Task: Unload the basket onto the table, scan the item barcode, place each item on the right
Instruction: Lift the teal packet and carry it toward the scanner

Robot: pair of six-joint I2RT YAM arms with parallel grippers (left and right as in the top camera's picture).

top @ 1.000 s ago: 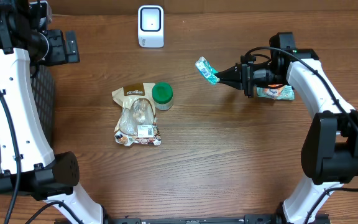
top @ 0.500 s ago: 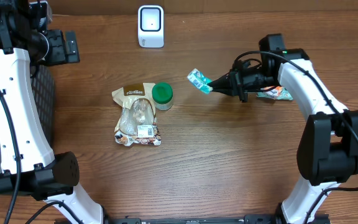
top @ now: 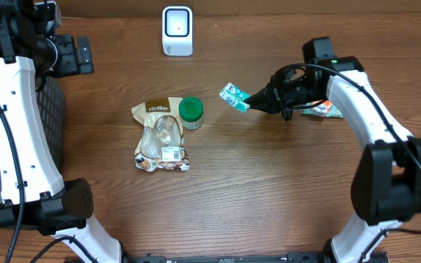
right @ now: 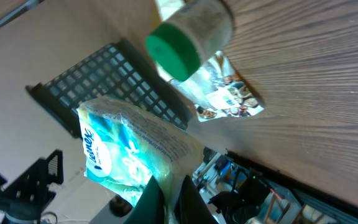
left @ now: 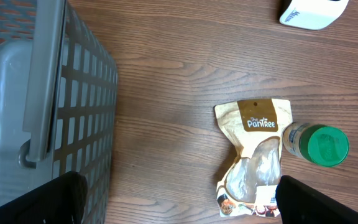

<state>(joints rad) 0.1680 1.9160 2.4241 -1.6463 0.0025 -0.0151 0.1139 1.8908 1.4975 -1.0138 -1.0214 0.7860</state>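
- Right of centre above the table [top: 269,190], the right tool [top: 248,102] is clamped shut on one end of a teal tissue pack [top: 233,96]. It holds the pack clear of the wood, with the rest sticking out to the left.
- Gripping the pack by its end leaves most of the wrapper bare, which I judge is meant to keep the barcode uncovered. Whether the code faces the scanner cannot be told from these views.
- The white scanner [top: 177,31] stands at the far edge, left of the pack and well apart from it. The pack has not yet been brought in front of its window, so the scan looks not yet done.
- The left tool [left: 182,202] hangs wide open and empty at far left, over the table beside the grey basket [left: 48,106]. That puts it out of the working arm's way.
- A tan snack pouch [top: 161,135] lies flat mid-table with a green-capped bottle [top: 191,111] just beside its far right corner.
- Another printed packet [top: 321,109] lies under the right arm. All three are presumably waiting their turn.
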